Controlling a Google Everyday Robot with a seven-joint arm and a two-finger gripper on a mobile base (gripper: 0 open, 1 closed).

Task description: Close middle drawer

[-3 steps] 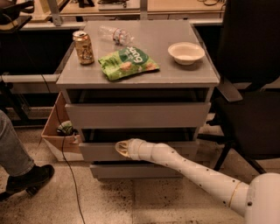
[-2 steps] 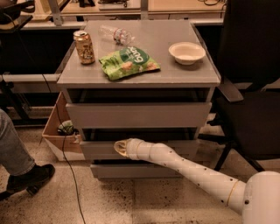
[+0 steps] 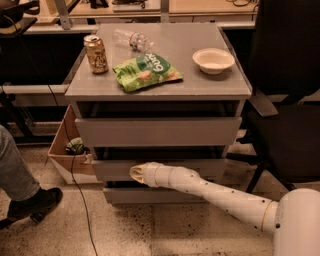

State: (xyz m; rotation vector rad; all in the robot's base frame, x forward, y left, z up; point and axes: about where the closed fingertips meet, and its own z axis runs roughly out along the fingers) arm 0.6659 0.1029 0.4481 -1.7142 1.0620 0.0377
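Floor (image 3: pixel 150 230): speckled terrazzo, pale, running under everything you see. Back of the room: a long desk (image 3: pixel 210 7) across the top edge, dark underneath.

Right side: a black chair (image 3: pixel 290 100), large, standing just beside the cabinet.

Centre: grey cabinet (image 3: pixel 200 82), flat top, three grey fronts stacked below it. The top drawer (image 3: pixel 157 131) has the tallest front. Below it is the middle drawer (image 3: pixel 110 170), a long low flat front with a dark gap above it. It sits forward of the lowest front (image 3: pixel 130 195), which is narrower and set back.

Your arm (image 3: pixel 220 192): white, segmented, coming in from the lower right and reaching left across the cabinet's face. The gripper (image 3: pixel 136 173) is at the middle drawer's front, left of centre, its tip against or just at the grey panel. The gripper is shut.

Left of the cabinet: an open cardboard box (image 3: pixel 62 150) on the floor, touching or just beside the cabinet's side. A thin cable (image 3: pixel 75 185) trails down past it. A person's leg (image 3: pixel 15 165) in jeans, and a dark shoe (image 3: pixel 32 202), at the left edge.

On the cabinet top: a green snack bag (image 3: pixel 146 71) lying flat near the front middle; a pale bowl (image 3: pixel 213 60) to the right; a can (image 3: pixel 95 54) upright at the left; a clear plastic bottle (image 3: pixel 132 39) on its side behind the bag.
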